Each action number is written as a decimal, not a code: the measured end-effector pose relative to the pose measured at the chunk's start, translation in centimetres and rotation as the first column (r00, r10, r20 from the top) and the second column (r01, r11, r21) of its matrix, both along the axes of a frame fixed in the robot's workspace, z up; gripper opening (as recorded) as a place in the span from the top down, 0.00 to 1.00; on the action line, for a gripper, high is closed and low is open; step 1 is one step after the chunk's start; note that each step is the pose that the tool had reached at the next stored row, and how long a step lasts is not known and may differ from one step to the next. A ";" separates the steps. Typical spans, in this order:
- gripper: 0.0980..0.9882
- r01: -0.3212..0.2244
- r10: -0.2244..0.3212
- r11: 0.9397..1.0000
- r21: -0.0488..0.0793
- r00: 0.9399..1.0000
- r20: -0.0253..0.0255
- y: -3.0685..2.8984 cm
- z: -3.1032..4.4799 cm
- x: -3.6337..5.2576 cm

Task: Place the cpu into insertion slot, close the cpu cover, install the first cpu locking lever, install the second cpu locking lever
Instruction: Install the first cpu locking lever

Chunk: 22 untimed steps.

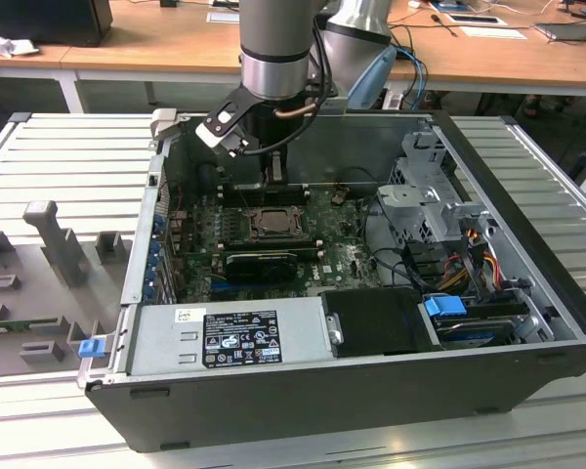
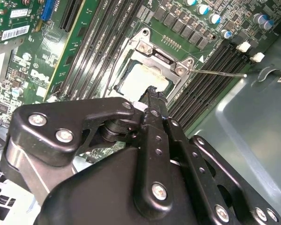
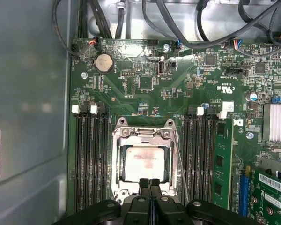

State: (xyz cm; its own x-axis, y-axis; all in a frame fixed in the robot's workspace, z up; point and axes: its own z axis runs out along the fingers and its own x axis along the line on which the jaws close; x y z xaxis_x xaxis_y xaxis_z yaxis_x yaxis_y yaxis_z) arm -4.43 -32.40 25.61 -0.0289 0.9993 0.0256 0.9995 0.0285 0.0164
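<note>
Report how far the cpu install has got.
Done: the silver-grey square cpu sits in the black square insertion slot, and the dark-grey metal cpu cover frame looks lowered over it. In hand: the black pincer, shut, is at the cover's edge. Left: one thin wire locking lever juts out free, unlatched; the other I cannot judge.

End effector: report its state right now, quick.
End effector: closed, fingertips together with nothing visible between them, poised by the edge of the chip.
</note>
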 end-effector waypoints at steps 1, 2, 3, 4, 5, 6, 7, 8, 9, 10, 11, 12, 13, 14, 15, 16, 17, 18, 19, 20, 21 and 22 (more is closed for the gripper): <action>0.99 0.000 0.000 1.000 0.000 1.000 0.000 0.00 0.06 0.00; 0.99 0.000 0.000 1.000 0.000 1.000 0.000 0.00 0.35 0.00; 0.99 0.000 0.000 1.000 -0.001 1.000 0.000 0.00 0.45 0.00; 0.99 0.000 0.000 1.000 -0.001 1.000 0.000 0.00 0.56 0.00; 0.99 0.000 0.000 1.000 -0.001 1.000 0.000 0.00 0.83 0.00; 0.99 0.000 0.000 1.000 -0.001 1.000 0.000 0.00 1.07 0.00; 0.99 0.000 0.000 1.000 -0.001 1.000 0.000 0.00 1.25 0.00; 0.99 0.000 0.000 1.000 -0.001 1.000 0.000 0.00 1.57 0.00; 0.99 0.000 0.000 1.000 -0.001 1.000 0.000 0.00 1.79 0.00; 0.99 0.000 0.000 1.000 -0.001 1.000 0.000 0.00 1.97 0.00; 0.99 0.000 0.000 1.000 -0.001 1.000 0.000 0.00 2.20 0.00; 0.99 0.000 0.000 1.000 -0.001 1.000 0.000 0.00 2.42 0.00; 0.99 0.000 0.000 1.000 -0.001 1.000 0.000 0.00 2.65 0.00; 0.99 0.000 0.000 1.000 -0.001 1.000 0.000 0.00 2.91 0.00; 0.99 0.000 0.000 1.000 -0.001 1.000 0.000 0.00 3.14 0.00; 0.99 0.000 0.000 1.000 -0.001 1.000 0.000 0.00 3.18 0.00; 0.99 0.000 0.000 1.000 -0.001 1.000 0.000 0.00 3.17 0.00; 0.99 0.000 0.000 1.000 -0.001 1.000 0.000 0.00 3.17 0.00; 0.99 -0.001 0.001 1.000 -0.001 1.000 0.000 -0.01 3.18 0.00; 0.99 -0.005 0.005 1.000 -0.001 1.000 0.000 -0.01 3.18 0.00; 0.99 -0.009 0.009 1.000 -0.001 1.000 0.000 -0.01 3.18 0.00; 0.99 -0.017 0.017 1.000 -0.001 1.000 0.000 -0.01 3.18 0.00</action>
